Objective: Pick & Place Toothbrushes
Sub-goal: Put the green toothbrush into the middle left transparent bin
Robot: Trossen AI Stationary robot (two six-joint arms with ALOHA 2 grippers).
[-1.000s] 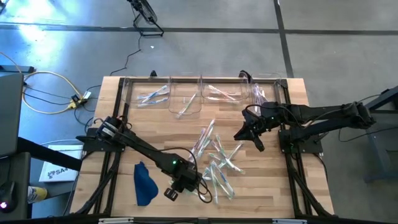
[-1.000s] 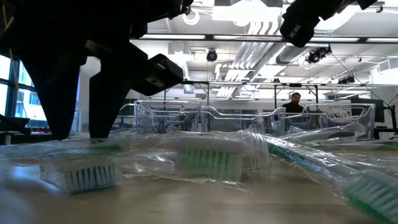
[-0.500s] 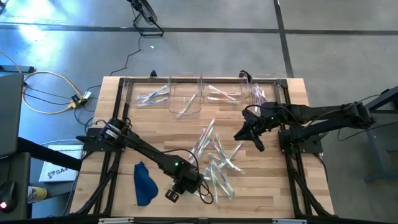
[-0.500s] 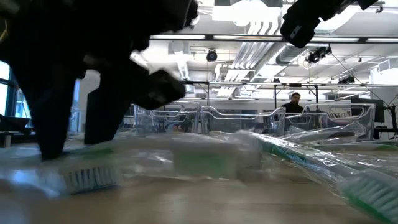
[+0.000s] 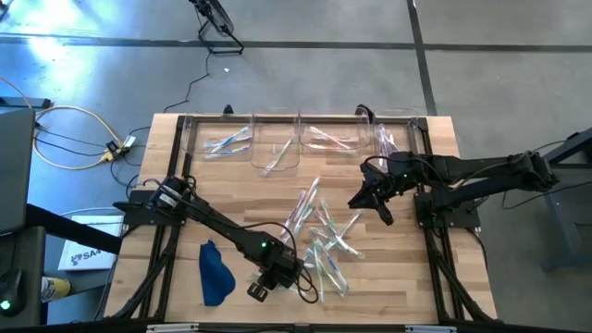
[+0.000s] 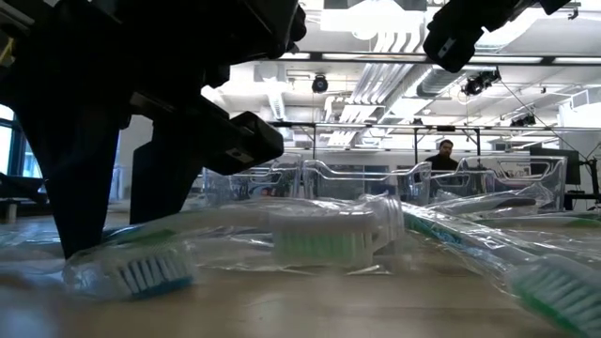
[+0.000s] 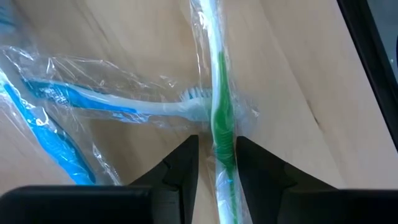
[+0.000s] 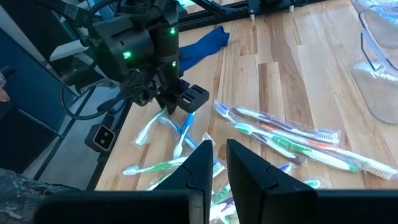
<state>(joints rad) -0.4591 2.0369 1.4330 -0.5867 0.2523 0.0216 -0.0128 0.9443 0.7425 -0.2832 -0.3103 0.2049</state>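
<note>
Several wrapped toothbrushes (image 5: 319,231) lie in a loose pile on the wooden table. My left gripper (image 5: 280,277) is down at the pile's near left edge, its fingers part open around a green toothbrush (image 7: 219,93) in a clear wrapper. A blue toothbrush (image 7: 93,102) lies with its head against the green one. My right gripper (image 5: 370,199) hangs above the table to the right of the pile, shut and holding nothing (image 8: 219,163). My left gripper straddles the green toothbrush's handle (image 7: 221,134), one finger (image 7: 184,163) on each long side. The fingers slant steeply down from above and lie across the handle. The toothbrush lies on the table among the other wrappers.
Clear plastic bins (image 5: 275,148) stand in a row along the far edge, some with toothbrushes (image 5: 227,141) in them. A dark blue cloth (image 5: 215,271) lies near the front edge, left of my left gripper. A person (image 6: 447,155) shows far behind the table.
In the low view my left gripper's fingers have settled a little lower into the pile. The wrapped toothbrushes beside them have shifted slightly; a blue-bristled head has slid and a green handle now slants above it.
</note>
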